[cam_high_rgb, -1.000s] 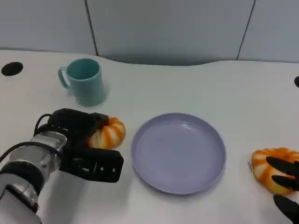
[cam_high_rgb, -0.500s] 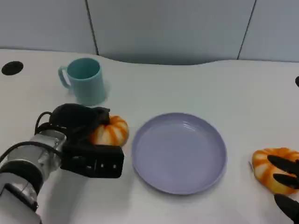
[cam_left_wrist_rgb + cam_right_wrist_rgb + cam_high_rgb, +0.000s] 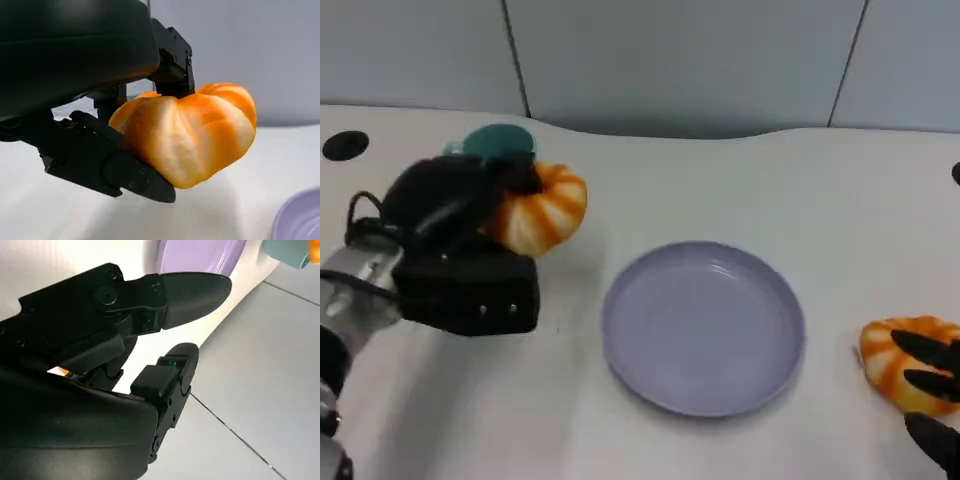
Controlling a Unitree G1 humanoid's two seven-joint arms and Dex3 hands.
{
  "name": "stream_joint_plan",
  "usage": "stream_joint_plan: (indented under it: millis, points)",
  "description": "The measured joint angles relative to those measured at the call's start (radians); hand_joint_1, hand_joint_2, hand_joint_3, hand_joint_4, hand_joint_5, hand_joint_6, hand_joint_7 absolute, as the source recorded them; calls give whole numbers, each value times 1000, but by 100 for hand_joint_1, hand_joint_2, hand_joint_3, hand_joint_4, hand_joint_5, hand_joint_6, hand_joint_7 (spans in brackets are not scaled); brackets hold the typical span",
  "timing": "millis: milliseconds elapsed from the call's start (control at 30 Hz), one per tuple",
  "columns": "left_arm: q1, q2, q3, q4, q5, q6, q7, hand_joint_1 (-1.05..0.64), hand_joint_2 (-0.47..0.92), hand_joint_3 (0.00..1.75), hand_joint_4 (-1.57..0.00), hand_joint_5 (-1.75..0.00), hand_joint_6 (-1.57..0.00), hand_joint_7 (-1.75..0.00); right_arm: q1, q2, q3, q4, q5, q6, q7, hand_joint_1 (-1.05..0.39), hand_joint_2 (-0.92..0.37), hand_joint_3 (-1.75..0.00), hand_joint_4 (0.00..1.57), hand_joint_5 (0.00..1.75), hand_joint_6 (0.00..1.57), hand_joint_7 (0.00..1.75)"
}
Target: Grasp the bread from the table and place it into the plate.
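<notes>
Teal mug (image 3: 498, 140) on white table (image 3: 720, 180)

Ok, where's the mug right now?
In the head view the mug stands at the table's far left, mostly hidden behind the left hand and the bread it holds up, left of the plate.

Bread lifted off table.
Left hand (image 3: 460, 225) has raised the bread (image 3: 538, 208), moving it farther, now overlapping the teal cup (image 3: 498, 141).
</notes>
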Motion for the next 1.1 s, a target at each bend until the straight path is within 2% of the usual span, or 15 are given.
stream_joint_plan:
  millis: [200,300,433,533,733,1100]
  points:
    - [-15,9,21,-122,-38,-93,-113,-20,88,15,-68,-175,-47,-175,-17,0,4,12,0,0,0,-38,-92,-36,97,2,78,0]
    - [-18,5,29,-136,-48,-99,-150,-20,91,19,-78,-175,-54,-175,-15,1,3,19,0,1,0,-38,-92,-36,96,2,78,0]
    - [-52,-71,17,-150,-110,-232,-302,-19,89,19,-81,-175,-55,-175,-22,13,10,16,0,17,0,-38,-92,-35,97,2,78,0]
    - [-92,-138,12,-138,-122,-271,-379,-19,88,18,-81,-175,-56,-175,-25,16,11,14,0,18,0,-36,-92,-35,97,2,78,0]
    - [-129,-223,-5,-42,-109,-279,-401,-14,87,18,-84,-175,-62,-175,-19,16,10,15,0,19,-1,-37,-92,-35,97,2,78,0]
    - [-167,-286,-85,52,7,-202,-382,-12,89,21,-85,-175,-62,-175,-15,17,11,13,-5,19,-2,-37,-92,-35,97,2,78,0]
